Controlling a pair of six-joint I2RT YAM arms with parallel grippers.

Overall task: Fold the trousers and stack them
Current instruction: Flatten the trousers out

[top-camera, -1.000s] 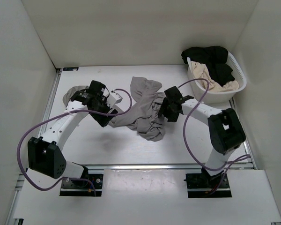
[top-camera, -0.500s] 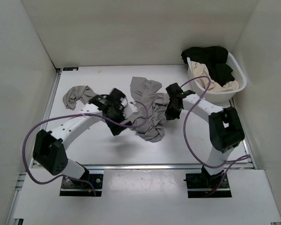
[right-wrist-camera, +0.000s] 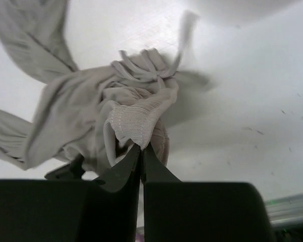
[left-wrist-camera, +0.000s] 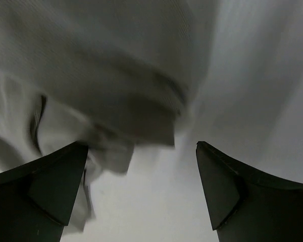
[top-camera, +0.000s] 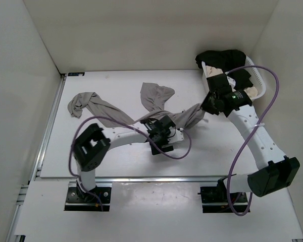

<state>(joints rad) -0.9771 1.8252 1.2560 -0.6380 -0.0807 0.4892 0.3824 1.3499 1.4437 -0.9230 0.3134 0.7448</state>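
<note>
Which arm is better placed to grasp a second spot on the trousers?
Probably left: the left gripper is open right at the trousers, while the right gripper is shut on the waistband.

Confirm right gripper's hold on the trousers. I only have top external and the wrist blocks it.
Observer: It's holding. In the right wrist view the right gripper is shut on the ribbed waistband of the trousers.
Operator: Left one holding anything?
Observer: No. The left wrist view shows the left gripper wide open, with the fabric blurred just ahead of it and nothing gripped.
Operator: Is the waist off the surface?
Observer: Looks so. In the right wrist view the bunched waist casts a shadow on the table beside it. I can't tell how high it is.
</note>
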